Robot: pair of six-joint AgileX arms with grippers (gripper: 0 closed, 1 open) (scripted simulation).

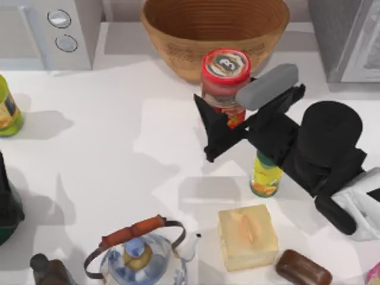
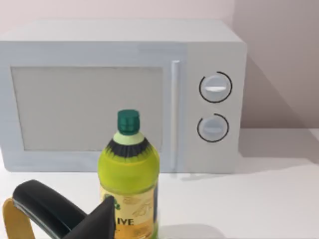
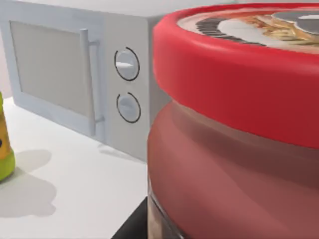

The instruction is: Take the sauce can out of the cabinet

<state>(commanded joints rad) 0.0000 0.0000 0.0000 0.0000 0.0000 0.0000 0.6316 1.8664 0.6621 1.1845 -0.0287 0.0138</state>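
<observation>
The sauce can (image 1: 225,65), red with a dark emblem on its red-rimmed lid, hangs above the table in front of the wooden bowl. My right gripper (image 1: 228,116) is shut on its body, one black finger on each side. Very close in the right wrist view, the sauce can (image 3: 234,149) shows its red lid and body. The grey cabinet (image 1: 350,35) stands at the back right corner, to the right of the can and apart from it. My left arm (image 1: 6,208) is parked at the left edge; its gripper (image 2: 75,221) is open, pointing at a green oil bottle.
A white microwave (image 1: 53,29) stands at the back left, a wooden bowl (image 1: 214,29) at the back middle. A green oil bottle (image 1: 7,110) is at the left. A yellow canister (image 1: 265,175), pale block (image 1: 246,236), brown bar (image 1: 303,268) and kettle (image 1: 139,255) crowd the front.
</observation>
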